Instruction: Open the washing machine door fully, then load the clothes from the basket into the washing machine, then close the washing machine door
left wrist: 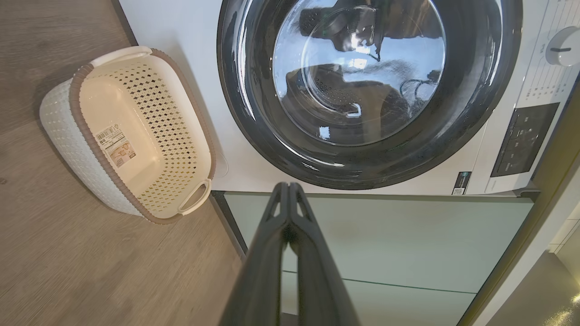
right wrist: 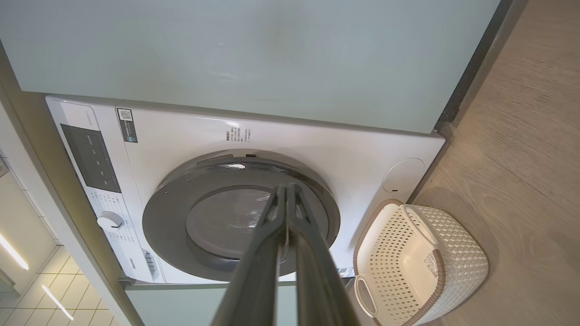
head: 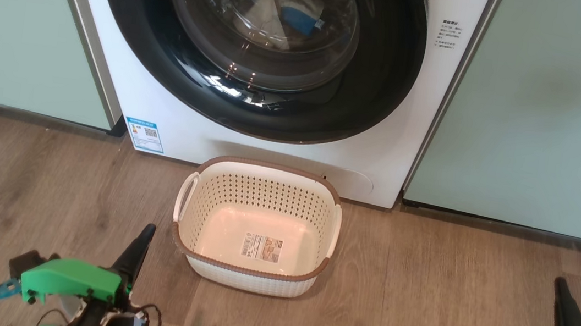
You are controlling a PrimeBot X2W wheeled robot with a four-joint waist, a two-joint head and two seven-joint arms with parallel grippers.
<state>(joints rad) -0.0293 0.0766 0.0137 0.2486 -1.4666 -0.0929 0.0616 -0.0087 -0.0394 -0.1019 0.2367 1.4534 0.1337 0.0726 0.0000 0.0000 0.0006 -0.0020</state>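
Observation:
The washing machine [head: 173,126] stands with its washing machine door [head: 134,38] shut flat against the front. Through the glass I see pale clothes [head: 267,16] and a blue piece [head: 299,20] in the drum. On the floor just in front sits the basket [head: 259,195], with nothing in it but a label. My left gripper [head: 147,231] is shut and holds nothing, low at the left beside the basket. My right gripper [head: 560,284] is shut too, far to the right. The left wrist view shows the left gripper [left wrist: 287,186], door [left wrist: 253,127] and basket [left wrist: 154,113]. In the right wrist view are the right gripper [right wrist: 286,188], door [right wrist: 172,213] and basket [right wrist: 389,253].
Mint-green cabinet panels [head: 541,105] flank the washer on both sides. Wooden floor [head: 417,300] spreads around the basket and between my arms. The washer's control panel and dial [left wrist: 562,45] sit above the door.

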